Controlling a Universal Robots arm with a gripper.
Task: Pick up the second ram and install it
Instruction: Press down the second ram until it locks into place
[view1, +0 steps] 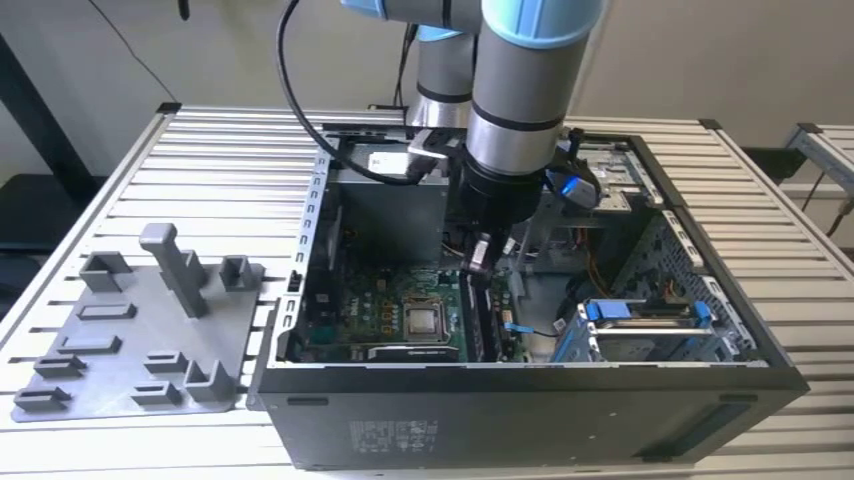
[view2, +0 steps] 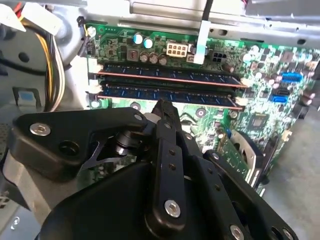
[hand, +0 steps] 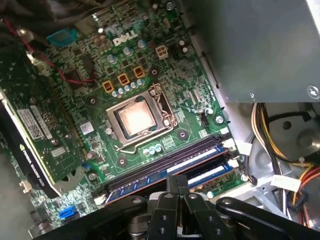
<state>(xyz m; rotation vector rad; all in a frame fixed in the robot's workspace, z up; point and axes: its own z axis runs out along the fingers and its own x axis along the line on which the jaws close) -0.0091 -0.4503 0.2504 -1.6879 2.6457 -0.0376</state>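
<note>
Right now your biggest risk is the steel computer case (view1: 534, 400) and its cable bundles crowding the arm (view1: 521, 90): a sideways drift could snag them. Next, the green circuit board (hand: 90, 100) flexes if pressed off-axis. Both slim memory sticks (view2: 165, 75) sit in their slots; the second ram (view2: 165, 94) lies directly under your hand (view2: 165, 107), whose black metal tips appear together, empty.

The arm (view1: 514, 90) reached straight down, its gripper (view1: 478, 262) low and vertical, fingers (view2: 164, 112) drawn together at the tips.
</note>
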